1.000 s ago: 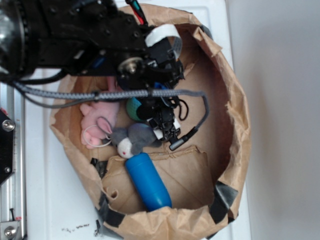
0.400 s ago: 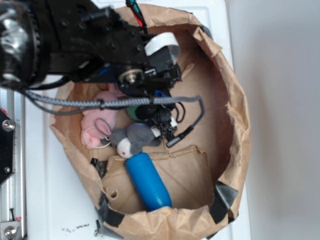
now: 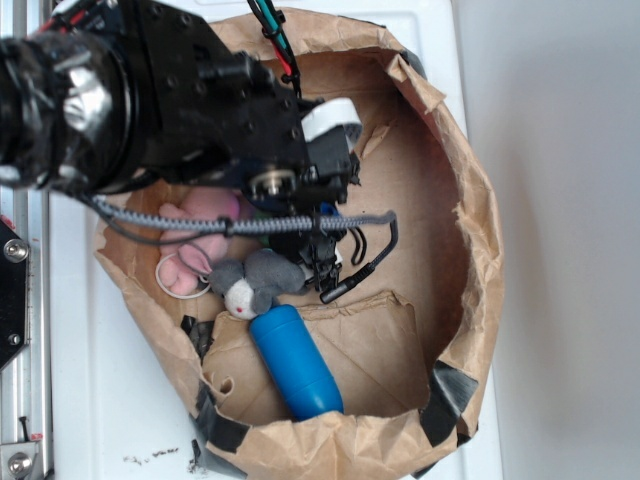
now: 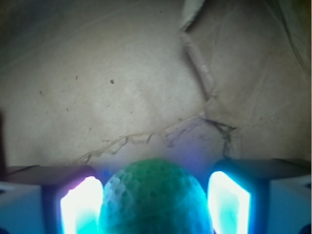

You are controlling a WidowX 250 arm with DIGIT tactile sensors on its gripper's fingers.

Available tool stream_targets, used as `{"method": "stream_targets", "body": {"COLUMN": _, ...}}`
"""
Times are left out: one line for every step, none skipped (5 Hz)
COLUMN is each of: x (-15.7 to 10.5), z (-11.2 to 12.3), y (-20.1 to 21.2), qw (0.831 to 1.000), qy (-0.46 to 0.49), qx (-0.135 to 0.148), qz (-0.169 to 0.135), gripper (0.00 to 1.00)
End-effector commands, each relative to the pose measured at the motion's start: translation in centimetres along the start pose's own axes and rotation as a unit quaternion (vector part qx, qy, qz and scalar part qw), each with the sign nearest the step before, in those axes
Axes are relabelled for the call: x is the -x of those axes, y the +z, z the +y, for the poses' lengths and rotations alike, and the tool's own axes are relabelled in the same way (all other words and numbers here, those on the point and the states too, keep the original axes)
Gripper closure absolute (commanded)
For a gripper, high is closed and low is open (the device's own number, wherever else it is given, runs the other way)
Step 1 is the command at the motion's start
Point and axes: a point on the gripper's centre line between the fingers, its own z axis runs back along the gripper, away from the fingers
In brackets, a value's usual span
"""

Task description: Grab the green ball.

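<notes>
Ball centred between our fingers.
We see the green ball [image 4: 155, 197] dead centre in the gripper [image 4: 155, 202], jaws either side, both touching it.

1. It looked like a robot lab bench, not a home; a black robot arm [image 3: 150, 100] with bundled cables reached over a plain white table [image 3: 100, 400].
2. A bolted metal rail [image 3: 20, 350] ran along the table's edge.
3. A taped brown paper bag [image 3: 470, 300] held assorted toys as test props.
</notes>
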Motion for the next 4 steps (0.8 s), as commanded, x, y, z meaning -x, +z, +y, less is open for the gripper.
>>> {"method": "stream_targets", "body": {"x": -1.1, "z": -0.1, "y": 3.1, "qw": 0.999, "qy": -0.005, "qx": 0.021, "qz": -0.041, "gripper": 1.0}}
{"method": "stream_targets", "body": {"x": -1.7, "z": -0.3, "y": 4.3, "qw": 0.998, "qy": -0.001, "qx": 0.033, "qz": -0.047, "gripper": 1.0}}
{"method": "stream_targets", "body": {"x": -4.3, "z": -2.2, "y": 8.8, "qw": 0.996, "qy": -0.013, "qx": 0.055, "qz": -0.07, "gripper": 1.0}}
{"method": "stream_targets", "body": {"x": -6.0, "z": -4.0, "y": 11.2, "qw": 0.997, "qy": -0.033, "qx": 0.036, "qz": -0.062, "gripper": 1.0}}
